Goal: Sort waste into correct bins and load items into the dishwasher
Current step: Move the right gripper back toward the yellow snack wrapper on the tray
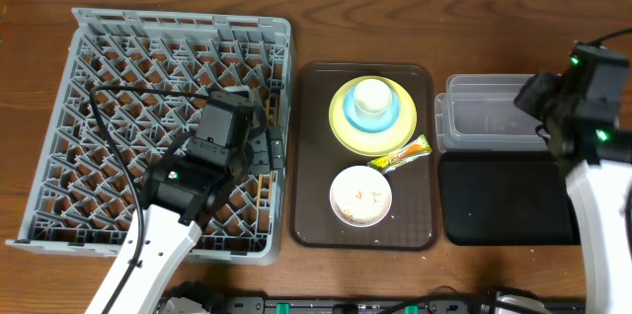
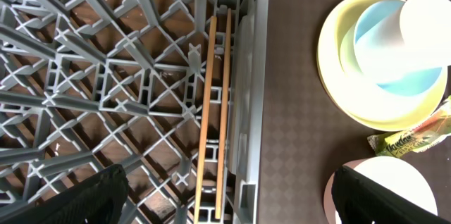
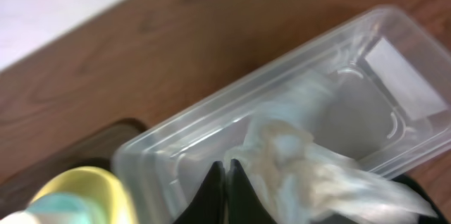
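Note:
Two wooden chopsticks [image 2: 215,104] lie side by side in the grey dish rack [image 1: 118,77] along its right wall. My left gripper [image 2: 229,199] hangs open and empty above them. On the brown tray, a pale cup [image 1: 372,96] sits in a light blue bowl [image 1: 373,117] on the yellow-green plate [image 1: 346,128]. The snack wrapper [image 1: 400,156] lies beside a white bowl [image 1: 361,196] holding rice scraps. My right gripper [image 3: 227,171] is shut, with the crumpled white napkin [image 3: 310,171] bunched against its tips over the clear tub [image 3: 373,76].
The brown serving tray [image 1: 311,156] lies between the rack and the bins. The clear tub [image 1: 484,117] sits at the right, with the black tray [image 1: 504,205] in front of it. The left arm's cable loops over the rack. The right arm stands at the far right.

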{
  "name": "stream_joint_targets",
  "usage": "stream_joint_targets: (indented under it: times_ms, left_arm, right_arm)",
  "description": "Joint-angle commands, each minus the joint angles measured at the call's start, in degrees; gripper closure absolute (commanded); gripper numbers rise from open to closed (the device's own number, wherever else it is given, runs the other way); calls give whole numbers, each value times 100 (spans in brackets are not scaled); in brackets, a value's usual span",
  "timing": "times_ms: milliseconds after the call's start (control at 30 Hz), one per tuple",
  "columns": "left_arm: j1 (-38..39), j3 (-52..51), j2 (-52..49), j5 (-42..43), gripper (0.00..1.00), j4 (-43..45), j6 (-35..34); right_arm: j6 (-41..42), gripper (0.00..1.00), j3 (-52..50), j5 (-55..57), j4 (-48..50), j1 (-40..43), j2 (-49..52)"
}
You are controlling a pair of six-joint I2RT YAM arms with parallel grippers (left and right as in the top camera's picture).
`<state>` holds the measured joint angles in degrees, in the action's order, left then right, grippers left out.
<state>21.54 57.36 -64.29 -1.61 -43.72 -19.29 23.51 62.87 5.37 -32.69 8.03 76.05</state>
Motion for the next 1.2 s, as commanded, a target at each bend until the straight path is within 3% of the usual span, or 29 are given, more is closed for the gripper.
stream_joint_targets:
  times_ms: [0, 33, 233, 500, 733, 833, 867, 900, 933, 1167]
  left_arm:
    - [7, 90, -4, 11, 7, -22, 11]
    - [7, 90, -4, 11, 7, -22, 11]
    - [7, 90, -4, 11, 7, -22, 11]
    - [7, 90, -4, 11, 7, -22, 11]
    - [7, 90, -4, 11, 7, -22, 11]
    - [7, 90, -4, 11, 7, -22, 11]
    - [7, 90, -4, 11, 7, -22, 9]
    - [7, 90, -4, 11, 7, -22, 11]
    - [7, 90, -4, 11, 7, -22, 11]
    - [7, 90, -4, 13, 7, -22, 11]
  right_arm:
    - [-50, 10, 2, 341, 120, 72, 658]
    - [-66, 1, 2, 332, 116, 101, 793]
    - [-586, 1, 247, -640, -262, 350, 796]
    - [-667, 1, 334, -306, -487, 778, -179]
    - [-776, 2, 334, -3928, -1130, 796, -848]
    - [-774, 18, 334, -4774, -1746, 675, -946]
    - [-776, 43, 334, -4916, -1939, 599, -946]
    - [-774, 81, 323, -4935, -2179, 487, -940]
    - [-776, 99, 295, -4911, -2358, 374, -940]
    - [-664, 99, -254, -3836, -2715, -743, -940]
